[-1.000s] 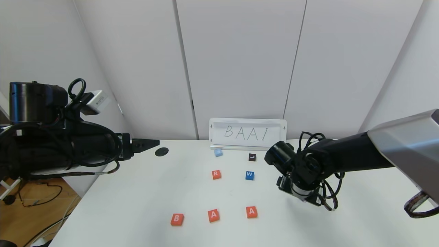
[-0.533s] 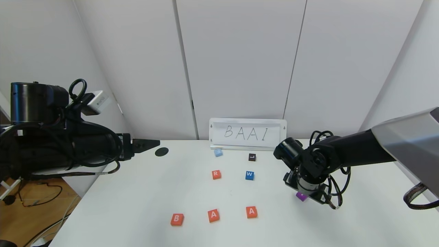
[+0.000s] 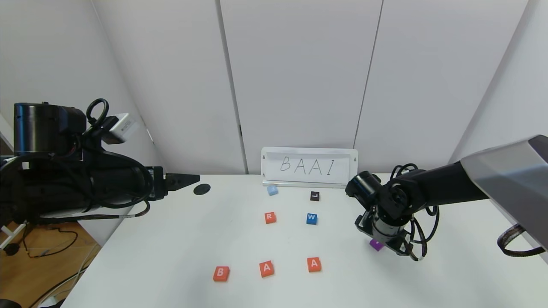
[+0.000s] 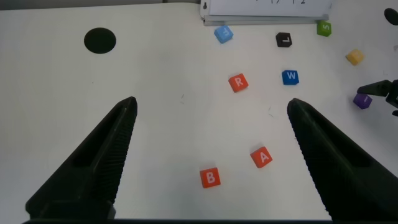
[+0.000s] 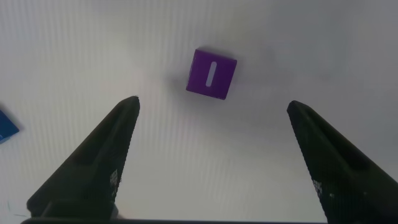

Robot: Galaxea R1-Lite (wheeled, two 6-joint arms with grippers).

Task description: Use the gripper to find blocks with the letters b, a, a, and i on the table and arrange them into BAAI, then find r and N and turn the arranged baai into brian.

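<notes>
On the white table (image 3: pixel 171 239) three orange-red blocks lie in a near row: B (image 3: pixel 221 273), A (image 3: pixel 266 268) and A (image 3: pixel 314 264). The purple I block (image 3: pixel 376 244) lies to their right, flat on the table. My right gripper (image 5: pixel 211 106) hangs open just above the purple I block (image 5: pixel 211 74), which sits beyond its fingertips, touched by neither. The orange-red r (image 3: pixel 269 217) lies mid-table. The yellow N (image 4: pixel 354 56) shows only in the left wrist view. My left gripper (image 3: pixel 188 179) is held open and empty, high over the table's far left.
A white card lettered BAAI (image 3: pixel 309 167) stands at the back. Before it lie a light-blue tile (image 3: pixel 272 190), a dark L tile (image 3: pixel 314 196), a blue W tile (image 3: pixel 311 218) and a green tile (image 4: pixel 323 27). A black hole (image 3: pixel 201 189) is at the back left.
My right wrist has swung to the right and slightly back, and the purple I block now shows under it. The left arm and the other tiles have not moved.
</notes>
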